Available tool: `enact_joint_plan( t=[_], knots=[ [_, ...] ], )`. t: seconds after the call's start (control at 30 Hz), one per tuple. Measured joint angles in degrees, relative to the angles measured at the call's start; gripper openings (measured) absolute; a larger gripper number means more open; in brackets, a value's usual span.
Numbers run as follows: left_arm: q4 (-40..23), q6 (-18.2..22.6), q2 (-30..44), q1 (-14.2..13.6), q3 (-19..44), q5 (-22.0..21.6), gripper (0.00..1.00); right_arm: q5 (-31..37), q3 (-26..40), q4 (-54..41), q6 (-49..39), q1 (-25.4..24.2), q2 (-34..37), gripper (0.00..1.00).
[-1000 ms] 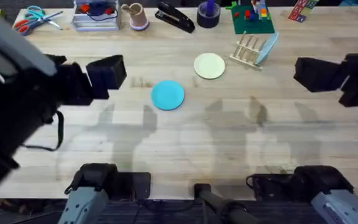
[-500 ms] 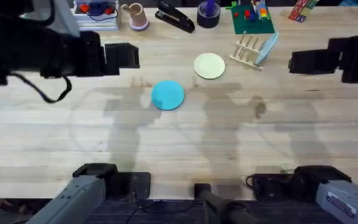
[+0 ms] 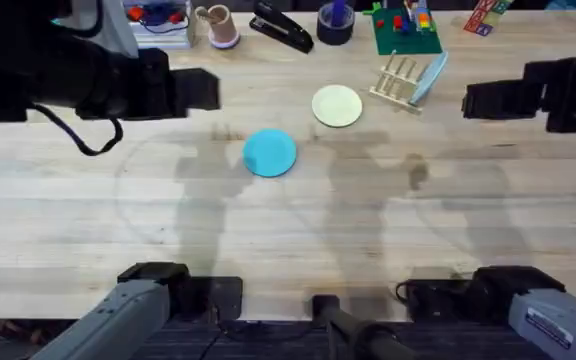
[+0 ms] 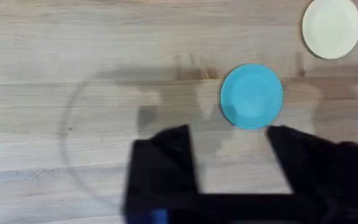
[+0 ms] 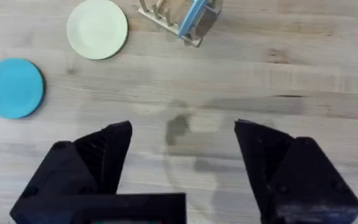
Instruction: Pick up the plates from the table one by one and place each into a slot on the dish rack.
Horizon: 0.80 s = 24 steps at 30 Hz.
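Your left arm reaches in from the 9 o'clock side of the overhead view, stretched nearly level above the tabletop (image 3: 298,250), its gripper (image 3: 200,92) pointing toward 3 o'clock and hanging well short of the plates. In your left wrist view that gripper (image 4: 232,158) has its jaws spread wide with nothing between them but bare wood, and the blue plate (image 4: 251,96) sits just beyond the fingertips. Your right arm mirrors it from the 3 o'clock edge, held level, its gripper (image 3: 480,100) pointing toward 9 o'clock and well apart from the rack. The right wrist view shows its gripper (image 5: 184,140) likewise wide open and empty over the planks. The blue plate (image 3: 269,152) lies flat near the middle of the tabletop, face up; being round, it has no long axis to speak of. The cream plate (image 3: 337,105) lies flat as well, up toward 1 o'clock from the blue one, apart from it. The rack (image 3: 398,80) stands just beside the cream plate at its 3 o'clock, its row of pegs running roughly from 10 toward 4 o'clock, and a pale blue plate (image 3: 430,76) already stands on edge in a slot at the rack's 3 o'clock end, tilted. In the right wrist view the cream plate (image 5: 97,28) and the rack (image 5: 166,15) sit near each other without touching.
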Motion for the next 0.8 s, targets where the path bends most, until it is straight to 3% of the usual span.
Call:
enact_joint_plan(
  t=[0.13,0.17,0.3,0.43,0.63,0.8],
  knots=[
    [-0.2,0.0,0.0,0.0,0.0,0.2,0.134,0.0,0.0,0.0,0.3,0.0,0.0,0.995],
    [-0.3,0.0,0.0,0.0,0.0,0.3,0.065,0.0,0.0,0.0,0.5,0.0,0.0,0.995],
    [-0.3,1.7,0.0,0.6,0.0,5.3,0.042,0.0,0.0,0.0,0.9,0.0,0.0,0.995],
    [-0.5,5.3,0.9,4.3,0.0,13.6,0.042,0.0,0.1,-0.3,1.1,0.0,0.0,0.995],
    [-0.7,13.5,7.6,11.0,0.0,28.8,0.042,0.0,0.1,-1.6,1.3,0.0,0.0,0.992],
    [-2.9,20.1,14.6,12.7,0.0,36.6,0.042,0.0,0.1,-1.6,1.3,0.0,0.0,0.994]
  ],
)
